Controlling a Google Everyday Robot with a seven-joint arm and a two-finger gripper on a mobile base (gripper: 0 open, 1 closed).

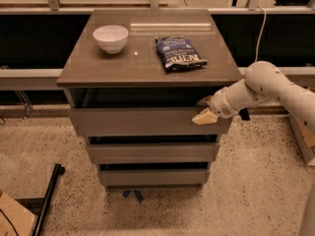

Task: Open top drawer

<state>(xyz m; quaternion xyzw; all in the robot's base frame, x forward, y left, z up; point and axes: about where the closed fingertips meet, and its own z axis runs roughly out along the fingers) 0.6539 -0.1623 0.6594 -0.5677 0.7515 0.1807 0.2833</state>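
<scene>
The top drawer [138, 122] is the widest grey-brown front, just under the cabinet's tabletop [123, 65], with a dark gap above it. My gripper [204, 110] is at the right end of that drawer front, at its upper edge, on a white arm reaching in from the right. The two narrower fronts, the middle drawer [150, 153] and the bottom drawer [152, 177], sit below it.
A white bowl [110, 37] and a blue chip bag [179, 53] rest on the tabletop. A black pole [47, 200] and a piece of cardboard [10, 220] lie on the speckled floor at the left. A rail and dark panels run behind the cabinet.
</scene>
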